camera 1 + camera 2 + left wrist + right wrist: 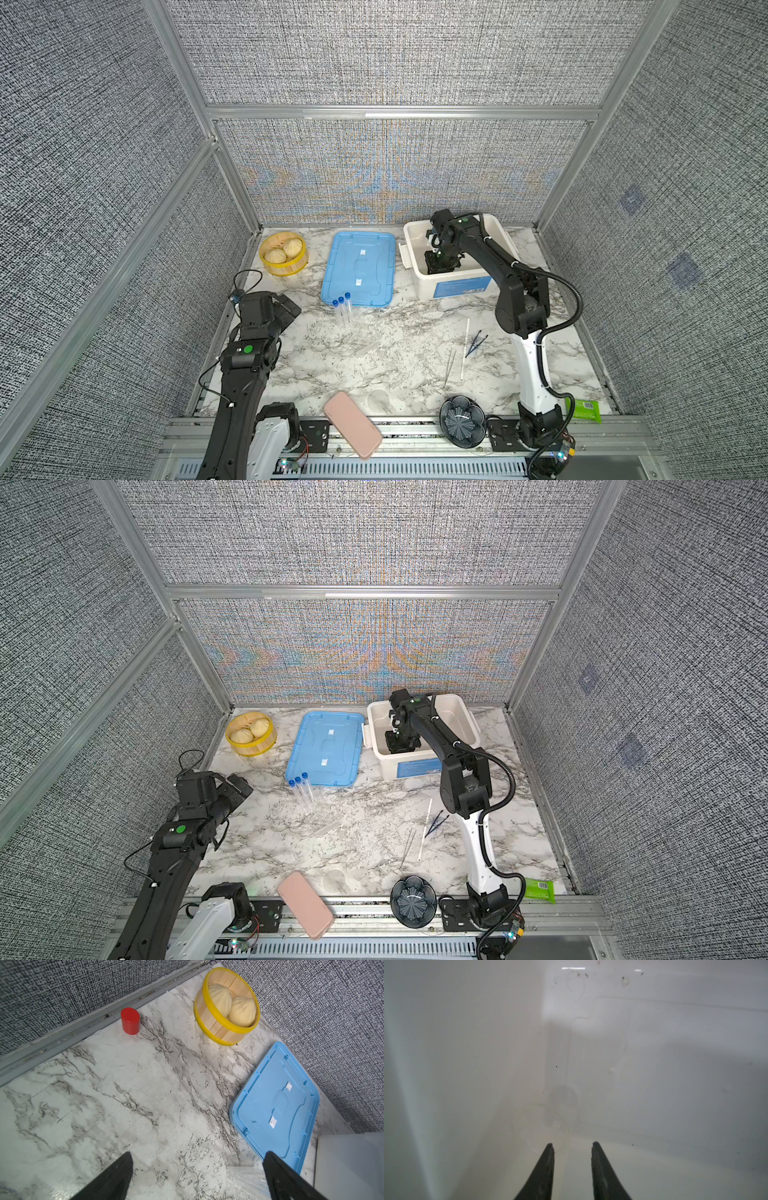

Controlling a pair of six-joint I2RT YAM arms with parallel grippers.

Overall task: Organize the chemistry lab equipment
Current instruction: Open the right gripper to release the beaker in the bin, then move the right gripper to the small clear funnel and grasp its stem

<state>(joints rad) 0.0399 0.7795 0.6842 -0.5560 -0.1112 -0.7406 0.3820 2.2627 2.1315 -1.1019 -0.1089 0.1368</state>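
Right gripper (572, 1144) parted inside bin (424, 283); tubes (341, 308) well apart (on table).

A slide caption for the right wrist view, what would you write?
Right gripper, jaws apart, low inside the white bin.

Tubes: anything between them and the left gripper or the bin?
Only bare tabletop between left gripper and tubes. Toward the white bin, the flat blue lid lies on the way, and the right gripper sits inside the bin.
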